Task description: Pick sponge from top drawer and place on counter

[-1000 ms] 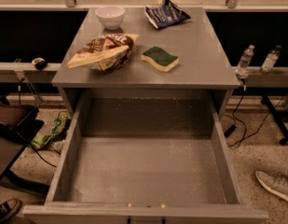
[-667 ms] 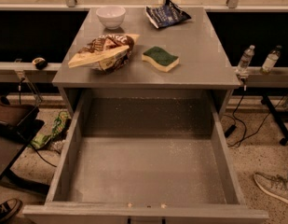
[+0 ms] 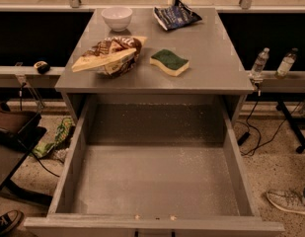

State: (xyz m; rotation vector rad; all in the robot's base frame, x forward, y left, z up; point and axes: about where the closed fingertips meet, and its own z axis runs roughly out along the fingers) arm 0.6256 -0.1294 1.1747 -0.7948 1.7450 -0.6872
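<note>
The sponge (image 3: 169,62), dark green on top with a pale yellow body, lies flat on the grey counter (image 3: 211,58), just right of the middle. The top drawer (image 3: 157,181) stands pulled fully open below the counter, and its speckled floor holds nothing. The gripper does not show anywhere in the camera view.
A brown-and-cream snack bag (image 3: 108,56) lies left of the sponge. A white bowl (image 3: 116,18) and a dark blue bag (image 3: 176,16) sit at the counter's back. Two water bottles (image 3: 259,63) stand on a ledge to the right. A shoe (image 3: 287,201) is on the floor at right.
The view has not shifted; the shoe at the lower right has moved down and right. The things on the counter have not moved.
</note>
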